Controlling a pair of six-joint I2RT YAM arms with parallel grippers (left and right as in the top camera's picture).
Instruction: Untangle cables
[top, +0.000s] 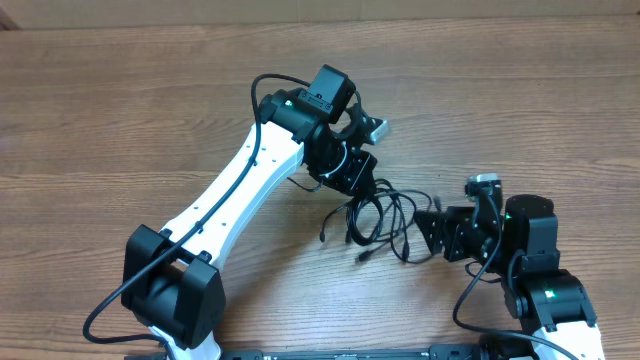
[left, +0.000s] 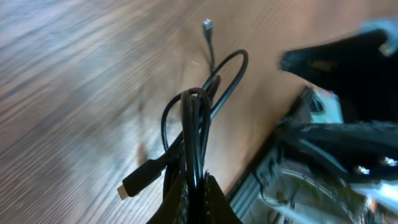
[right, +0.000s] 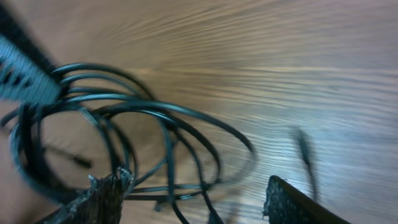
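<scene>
cables (top: 383, 214) hang tangled above a wood-grain table (top: 120, 120) (brown, matte)

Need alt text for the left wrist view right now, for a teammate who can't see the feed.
The left gripper is shut on a bunch of thin black cables looping up over the wooden table. A black plug shows lower left and a silver-tipped connector at the top; the right side is blurred robot hardware.

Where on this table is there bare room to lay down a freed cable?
Bare table left of the left arm, and the far corner beyond the right arm. Crowded between the left gripper and right gripper, where the cables bunch.
</scene>
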